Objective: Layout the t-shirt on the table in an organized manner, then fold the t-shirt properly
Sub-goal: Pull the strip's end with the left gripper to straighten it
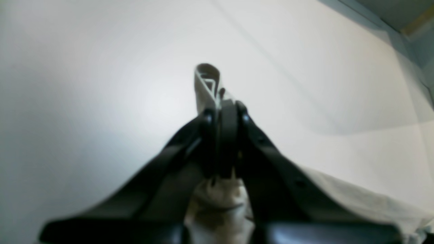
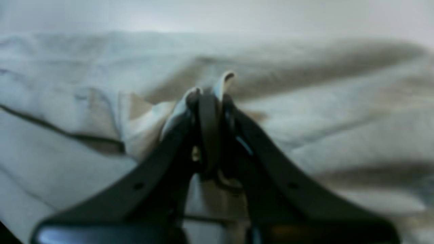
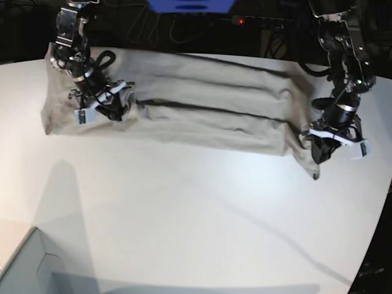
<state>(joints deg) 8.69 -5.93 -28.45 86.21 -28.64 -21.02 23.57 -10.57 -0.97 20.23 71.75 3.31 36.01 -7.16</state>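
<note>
The left tool [image 3: 323, 149] is clenched on a fold of the t-shirt [image 3: 202, 110], a pinch of cloth poking past its tips at the garment's end near the worktop [image 3: 184, 208] edge. The right tool [image 3: 109, 104] is likewise clamped on bunched cloth at the opposite end. Between them the t-shirt stretches in long creased folds across the far part of the white worktop.

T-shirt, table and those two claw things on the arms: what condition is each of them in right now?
t-shirt: stretched lengthwise between the arms, wrinkled, with long folds, not yet neatly folded.
left end effector: shut on the t-shirt's end.
right end effector: shut on the t-shirt's cloth.
table: white, bearing the t-shirt.
</note>
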